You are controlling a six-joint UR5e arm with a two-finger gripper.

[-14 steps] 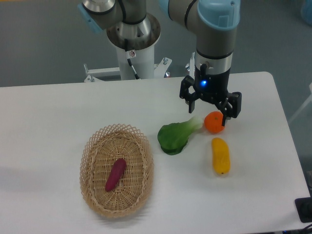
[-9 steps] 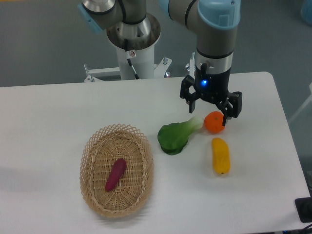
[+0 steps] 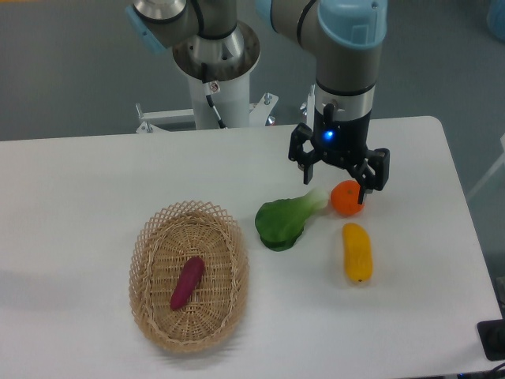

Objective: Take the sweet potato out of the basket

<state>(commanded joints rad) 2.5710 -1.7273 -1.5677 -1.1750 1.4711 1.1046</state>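
Magenta-purple and slim, the sweet potato (image 3: 187, 283) lies inside the basket (image 3: 143, 254), roughly at the middle of the woven floor, its long axis tilted so the thicker end points up and to the right and the tapered end down and to the left. Nothing else is in the basket with it. The wicker basket sits on the near left part of the white table (image 3: 87, 181), its lacy rim all in view.

Well apart from it, far and to the right, the gripper (image 3: 338, 178) hangs over the table with its two dark fingers spread and nothing between them; a blue light glows on the wrist above. The sweet potato is down and to the left of the jaws, with open tabletop and the basket's rim between.

Just below the gripper lie three other things. A round orange (image 3: 346, 198) sits close under the right finger. A green leafy vegetable (image 3: 281, 221) with a pale stalk lies left of the orange, its stalk end reaching toward the left finger, and its leaf lies between the gripper and the basket. A yellow oblong fruit (image 3: 357, 252) lies nearer, below the orange
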